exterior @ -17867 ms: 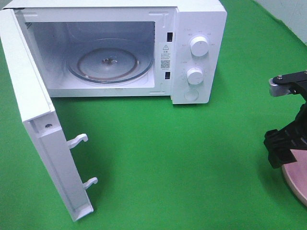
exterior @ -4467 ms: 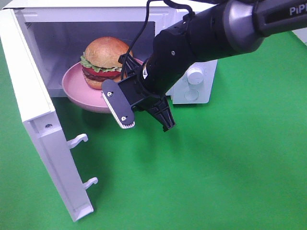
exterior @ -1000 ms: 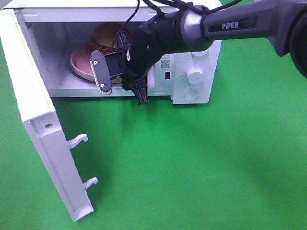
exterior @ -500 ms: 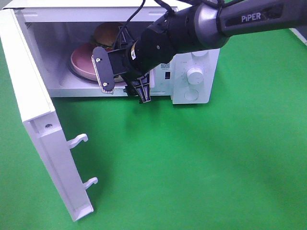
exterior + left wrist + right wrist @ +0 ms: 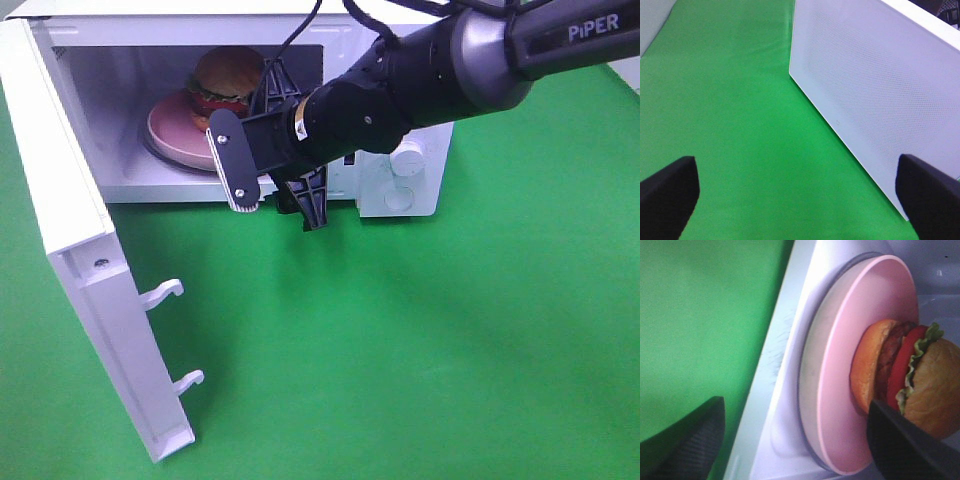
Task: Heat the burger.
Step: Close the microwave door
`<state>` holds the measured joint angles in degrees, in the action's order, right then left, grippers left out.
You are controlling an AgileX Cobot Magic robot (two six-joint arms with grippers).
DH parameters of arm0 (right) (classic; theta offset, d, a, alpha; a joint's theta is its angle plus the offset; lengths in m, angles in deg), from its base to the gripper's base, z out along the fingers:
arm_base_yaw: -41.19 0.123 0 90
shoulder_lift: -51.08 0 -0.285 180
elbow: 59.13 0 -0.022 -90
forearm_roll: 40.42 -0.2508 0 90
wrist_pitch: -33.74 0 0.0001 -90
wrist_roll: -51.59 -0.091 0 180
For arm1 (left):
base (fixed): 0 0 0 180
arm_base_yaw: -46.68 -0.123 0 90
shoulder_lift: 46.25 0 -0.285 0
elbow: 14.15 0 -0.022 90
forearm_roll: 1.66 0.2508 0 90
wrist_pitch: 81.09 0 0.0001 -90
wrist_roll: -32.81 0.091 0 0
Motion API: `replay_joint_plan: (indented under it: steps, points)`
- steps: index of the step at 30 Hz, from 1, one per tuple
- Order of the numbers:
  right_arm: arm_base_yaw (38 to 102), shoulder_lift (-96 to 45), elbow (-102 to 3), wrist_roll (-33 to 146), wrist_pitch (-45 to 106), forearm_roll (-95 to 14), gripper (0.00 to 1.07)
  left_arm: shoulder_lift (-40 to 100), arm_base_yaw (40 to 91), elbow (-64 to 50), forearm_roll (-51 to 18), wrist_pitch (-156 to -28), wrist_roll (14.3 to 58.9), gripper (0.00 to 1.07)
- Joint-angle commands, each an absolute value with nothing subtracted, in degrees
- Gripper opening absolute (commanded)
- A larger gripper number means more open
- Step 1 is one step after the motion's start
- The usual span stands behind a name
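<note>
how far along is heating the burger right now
Done: the burger sits on the pink plate inside the microwave. In hand: the right gripper, open and empty, hangs just outside the opening. Left: the door stands open and needs shutting, then probably a dial needs turning to start heating.

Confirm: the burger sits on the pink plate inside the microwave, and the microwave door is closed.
Not quite. The door is swung wide open, as the exterior high view shows; the burger does sit on the pink plate inside the microwave.
</note>
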<state>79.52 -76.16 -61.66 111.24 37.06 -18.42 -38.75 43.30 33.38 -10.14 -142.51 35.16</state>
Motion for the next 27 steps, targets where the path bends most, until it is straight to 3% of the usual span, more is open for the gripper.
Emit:
replay_joint_plan:
  steps: [1,27]
  points:
    - [79.41,-74.04,-59.37,110.55,34.94,-17.96,0.76,-39.67,43.48,33.61,-10.14,-142.16,35.16,1.00]
    - [79.35,-57.26,-38.52,97.43,31.39,-18.14,0.76,-39.67,43.48,33.61,-10.08,-142.16,35.16,1.00]
